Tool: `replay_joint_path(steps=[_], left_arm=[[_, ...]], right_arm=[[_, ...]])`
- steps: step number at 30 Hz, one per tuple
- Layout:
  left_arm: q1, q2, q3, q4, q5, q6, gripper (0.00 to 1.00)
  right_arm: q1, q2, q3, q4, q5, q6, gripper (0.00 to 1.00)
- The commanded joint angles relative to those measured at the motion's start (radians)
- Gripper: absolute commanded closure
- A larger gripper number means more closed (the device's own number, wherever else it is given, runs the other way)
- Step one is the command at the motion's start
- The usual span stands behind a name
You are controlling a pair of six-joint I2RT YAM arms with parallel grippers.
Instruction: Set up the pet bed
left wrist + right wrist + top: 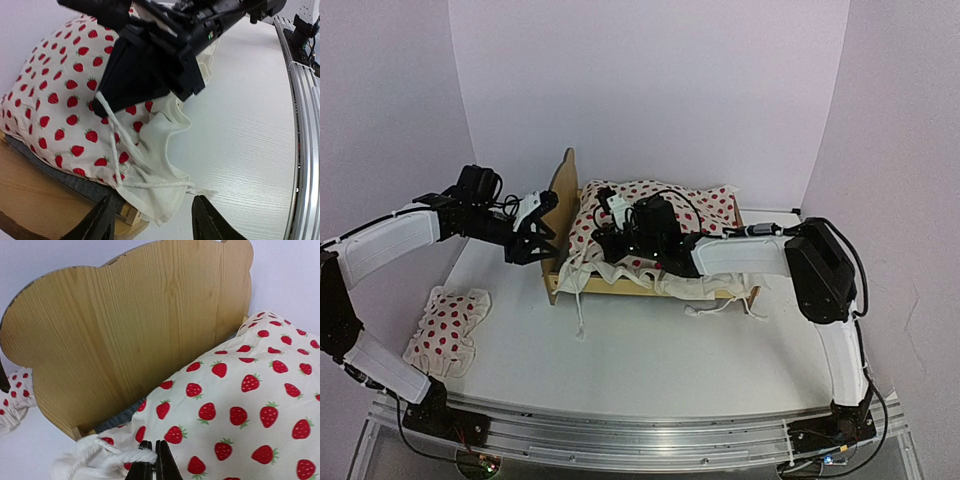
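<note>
**A:** Where did the pet bed (563,190) sit?

**B:** Centre of the top view, on the table (650,350), headboard (135,340) at the left, with the strawberry cloth (710,205) heaped across it.

**A:** And the 2 grippers?

**B:** The right gripper (154,465) had its fingers pressed together on the cloth's corded edge just beside the headboard, probably to drag that corner up square. The left gripper (152,202) hung spread apart and empty at the bed's near left corner, over the loose hem spilling off the frame, likely ready to catch it.

**A:** The pillow (448,325)?

**B:** Lower left, well apart from the bed, so I judged it a later step.
</note>
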Motion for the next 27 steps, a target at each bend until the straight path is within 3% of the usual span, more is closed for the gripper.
replay_joint_path(steps=[1,7,13,27], left_arm=[[-0.003,-0.013,0.053,-0.066,0.017,0.065,0.46],[-0.007,0.027,0.065,-0.033,0.037,-0.184,0.51],[-0.060,0.096,0.051,-0.006,-0.088,-0.492,0.48],[-0.104,0.195,0.084,0.112,-0.235,-0.824,0.43]], right_arm=[[0.004,-0.103,0.008,-0.065,-0.038,-0.167,1.00],[0.001,-0.151,-0.043,-0.069,-0.151,-0.132,1.00],[0.007,-0.200,-0.103,-0.038,-0.183,-0.057,1.00],[0.055,-0.309,-0.275,-0.001,-0.239,0.029,1.00]])
